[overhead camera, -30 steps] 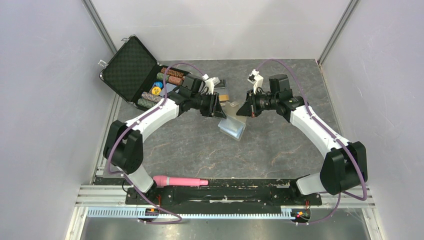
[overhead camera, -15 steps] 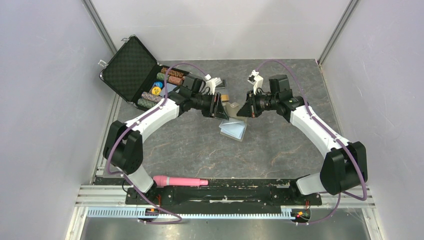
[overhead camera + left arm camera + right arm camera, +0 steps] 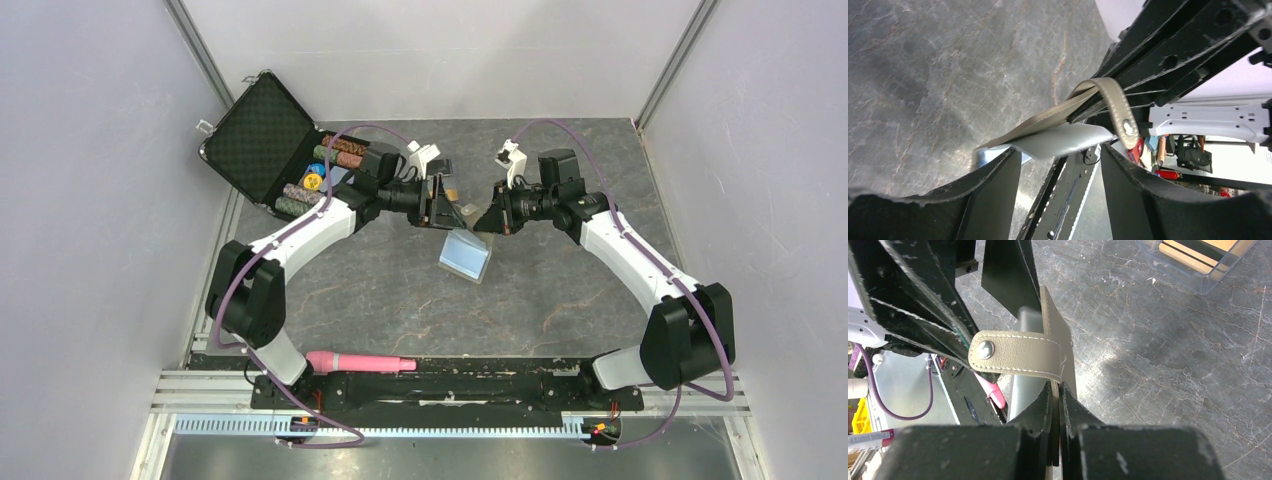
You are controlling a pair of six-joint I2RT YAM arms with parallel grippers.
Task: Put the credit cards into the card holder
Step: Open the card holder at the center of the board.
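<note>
Right gripper is clamped tight on the taupe flap of the card holder, propping it mid-table between the two arms with its pale blue inside showing. The left gripper stands spread wide at the blue flap, gripping nothing. No card shows in the holder, and the credit cards sit in their clear tray just behind. So I'd call it opened and ready, with all the loading left to do.
</note>
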